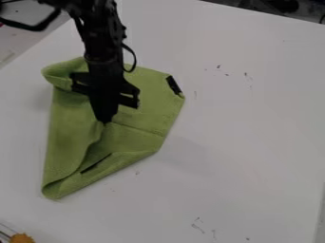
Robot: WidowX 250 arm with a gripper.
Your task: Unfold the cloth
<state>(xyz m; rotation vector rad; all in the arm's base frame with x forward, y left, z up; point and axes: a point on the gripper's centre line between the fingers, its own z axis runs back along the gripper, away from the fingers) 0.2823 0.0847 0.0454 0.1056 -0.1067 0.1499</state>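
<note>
Cloth point(71, 135) lies partly folded on table point(254, 123), gripper point(105, 121) closed over its crease; whether pinching it, I cannot tell

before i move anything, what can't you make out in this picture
All in the camera view:
- The patch of green cloth behind the gripper, hidden by it; I can't tell if it grips fabric.
- The layers inside the folds, covered by the cloth itself.
- What the orange thing is: the bottom edge cuts it off.
- What the dark specks are: too small.
</note>
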